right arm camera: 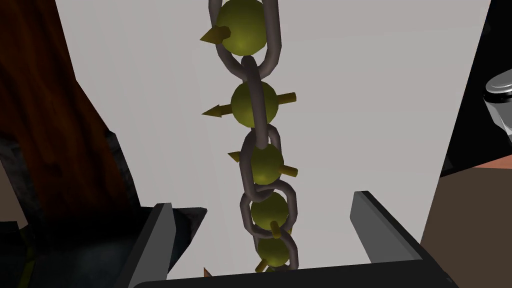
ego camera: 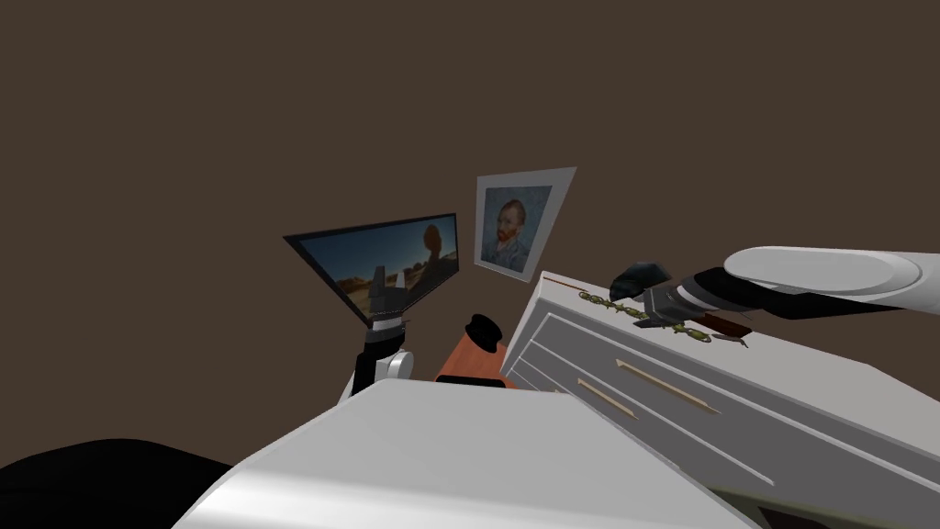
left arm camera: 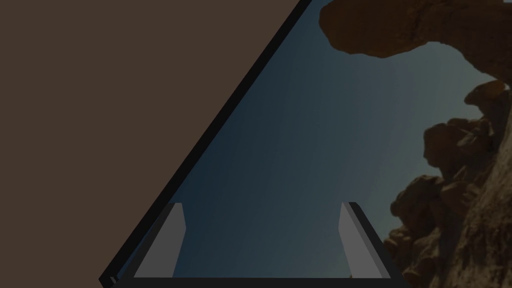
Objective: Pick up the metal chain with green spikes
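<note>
Right gripper hangs low over the white surface of a dresser, its two fingers spread wide and holding nothing. The metal chain lies flat on the surface and passes straight between the fingers, clear of both. Its dark grey links carry yellow-green balls with short spikes, and it runs away from the gripper body along the length of the surface. In the head view the same gripper sits over the middle of the chain, which stretches from near the surface's left end toward the right.

Just beside one finger, on the side away from the surface's front edge, stands a reddish-brown object with a dark base; what it is I cannot tell. Below the front edge, the dresser's drawers show pale bar handles.

Left gripper is raised well apart from the dresser, past its left end, fingers also wide and empty.
</note>
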### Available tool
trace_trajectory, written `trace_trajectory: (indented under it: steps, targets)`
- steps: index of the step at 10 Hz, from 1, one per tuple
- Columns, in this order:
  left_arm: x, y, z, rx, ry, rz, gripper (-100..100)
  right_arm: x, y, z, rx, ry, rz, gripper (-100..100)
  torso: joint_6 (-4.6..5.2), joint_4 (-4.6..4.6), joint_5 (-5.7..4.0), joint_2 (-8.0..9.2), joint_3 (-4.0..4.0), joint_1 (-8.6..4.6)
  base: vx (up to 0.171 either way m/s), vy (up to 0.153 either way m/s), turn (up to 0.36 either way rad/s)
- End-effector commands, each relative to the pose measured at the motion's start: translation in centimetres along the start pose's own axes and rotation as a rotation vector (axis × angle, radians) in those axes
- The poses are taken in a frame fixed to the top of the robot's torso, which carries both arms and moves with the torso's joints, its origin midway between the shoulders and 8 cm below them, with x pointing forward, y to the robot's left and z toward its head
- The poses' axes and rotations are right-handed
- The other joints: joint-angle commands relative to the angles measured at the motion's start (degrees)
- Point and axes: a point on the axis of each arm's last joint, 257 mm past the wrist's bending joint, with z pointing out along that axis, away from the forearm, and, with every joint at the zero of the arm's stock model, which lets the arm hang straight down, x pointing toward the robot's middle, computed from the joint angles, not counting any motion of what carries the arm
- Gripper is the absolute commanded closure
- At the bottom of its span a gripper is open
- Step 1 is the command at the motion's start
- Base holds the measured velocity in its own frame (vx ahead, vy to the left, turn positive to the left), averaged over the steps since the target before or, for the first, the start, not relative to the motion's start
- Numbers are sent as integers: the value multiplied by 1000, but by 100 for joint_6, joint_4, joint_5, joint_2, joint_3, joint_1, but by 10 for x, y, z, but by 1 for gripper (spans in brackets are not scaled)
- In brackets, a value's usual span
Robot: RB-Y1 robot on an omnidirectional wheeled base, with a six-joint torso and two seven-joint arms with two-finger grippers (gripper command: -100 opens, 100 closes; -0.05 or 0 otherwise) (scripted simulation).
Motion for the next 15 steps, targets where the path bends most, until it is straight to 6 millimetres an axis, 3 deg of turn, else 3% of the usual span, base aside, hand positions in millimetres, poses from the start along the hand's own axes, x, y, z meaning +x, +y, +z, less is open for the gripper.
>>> trace_trajectory:
  steps: [1, 3, 4, 8, 9, 10, 11, 12, 15]
  targets:
    - [0, 0, 0, 0, 0, 0, 0, 5, 2, 6, 3, 0, 1, -100, 0, 0, 0, 0, 0, 0, 36, 17, 33]
    - [0, 0, 0, 0, 0, 0, 0, 4, 1, 5, 4, -1, 1, -100, 1, 0, 2, 0, 0, 1, 13, 6, -3]
    - [0, 0, 0, 0, 0, 0, 0, 5, 2, 5, 4, 0, 1, 100, 1, 1, 2, 4, 2, 0, 0, 0, 0]
    - [0, 0, 0, 0, 0, 0, 0, 5, 1, 5, 4, -1, 1, 100, 2, 2, 0, 7, 4, -4, 0, 0, 0]
    - [0, 0, 0, 0, 0, 0, 0, 5, 1, 5, 4, 0, 0, 0, 2, 2, 1, 7, 4, -4, 0, 0, 0]
    - [0, 0, 0, 0, 0, 0, 0, -8, -2, -8, 1, -3, -7, 100, 2, 2, 1, 7, 4, -4, -34, -15, -57]
    - [0, 0, 0, 0, 0, 0, 0, 14, 17, 8, -48, 31, 26, 100, 7, 7, 8, 20, 13, -1, -40, -26, -38]
    - [0, 0, 0, 0, 0, 0, 0, -6, -1, -7, -2, 0, -6, 100, 12, 5, -8, 27, 15, -15, -25, -8, -19]
    - [0, 0, 0, 0, 0, 0, 0, -8, -2, -8, 1, -3, -7, 100, 3, 4, 3, 10, 7, 0, 0, -1, 5]
